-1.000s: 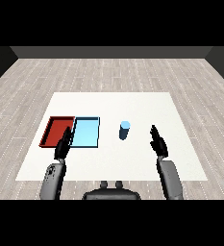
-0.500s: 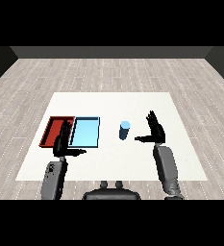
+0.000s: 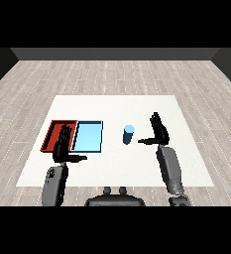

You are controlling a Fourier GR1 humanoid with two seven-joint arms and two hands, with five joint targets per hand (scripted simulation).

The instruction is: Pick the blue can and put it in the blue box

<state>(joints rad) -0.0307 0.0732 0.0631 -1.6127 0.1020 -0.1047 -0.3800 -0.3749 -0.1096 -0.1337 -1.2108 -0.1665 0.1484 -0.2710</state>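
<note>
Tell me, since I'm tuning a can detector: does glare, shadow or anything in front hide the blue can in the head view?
Head view: even, flat light, no glare on the white table. The blue can stands fully visible, with its side in dark shade. The right hand is beside it, apart. The left hand overlaps the red tray, not the light blue tray.

Head-height view down across table [image 3: 117, 106]

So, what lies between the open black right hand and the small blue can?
Nothing: in the head view only bare white table separates the right hand from the blue can.
</note>
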